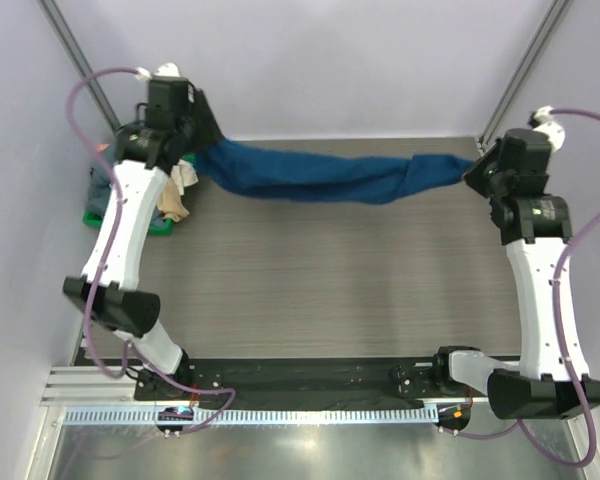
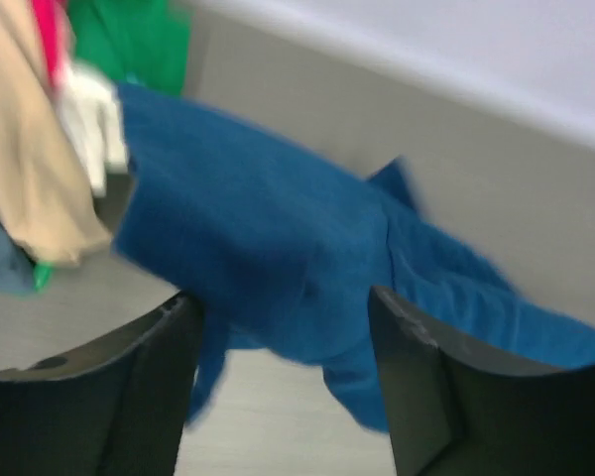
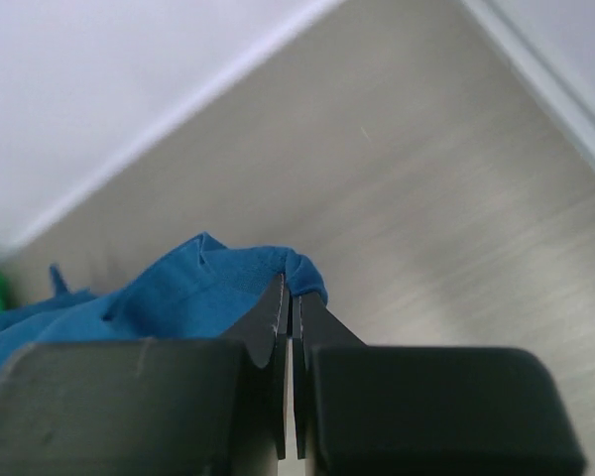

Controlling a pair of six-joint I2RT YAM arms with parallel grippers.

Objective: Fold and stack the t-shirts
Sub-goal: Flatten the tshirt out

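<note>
One navy t-shirt (image 1: 330, 178) in play, roped out along the far edge of the bench (image 1: 330, 300), long axis left to right. Spans from arm to arm. Right end: pinched in the right end effector (image 3: 290, 322), jaws together on a fold of cloth. Left end: drapes between the parted fingers of the left end effector (image 2: 281, 297), unclamped; likely calls for a grip there next. Just beyond, pile of other shirts (image 1: 175, 198).
</note>
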